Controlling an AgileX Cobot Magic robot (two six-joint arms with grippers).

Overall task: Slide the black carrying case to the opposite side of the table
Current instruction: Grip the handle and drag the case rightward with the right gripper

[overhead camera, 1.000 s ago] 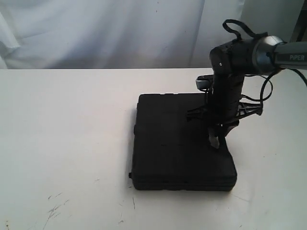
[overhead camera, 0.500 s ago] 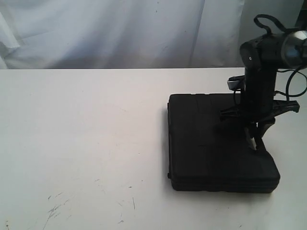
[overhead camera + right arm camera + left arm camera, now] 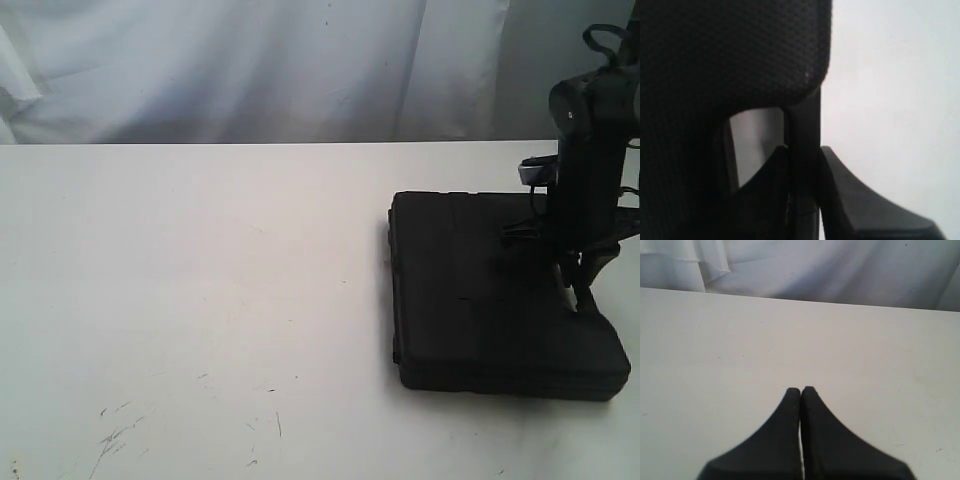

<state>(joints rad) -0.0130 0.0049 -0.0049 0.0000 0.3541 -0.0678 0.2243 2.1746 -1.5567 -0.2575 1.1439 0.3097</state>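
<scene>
The white worktop [image 3: 200, 280] is wide and mostly bare, so the load has a free path to travel over it. The black case [image 3: 480, 300] lies flat on it with the lid up, at the right part of the exterior view and close to the picture's right border. It rests with its whole bottom on the surface, which fits a sliding move and not a lifting one.

The right tool [image 3: 576, 300] comes down almost vertically onto the right edge of the case, where the handle is. In the right wrist view, one finger stands inside the slot [image 3: 757, 145] and the other finger outside the case. The thin handle strip [image 3: 802, 115] is between them. The jaws are partly closed and they pinch this strip. I judge this hold is chosen because the strip lets the arm pull the case sideways without tilting it.

The left tool [image 3: 801, 390] is fully closed with its tips touching, and it holds nothing. It hangs over bare worktop, well apart from the case, probably so that it keeps out of the way.
</scene>
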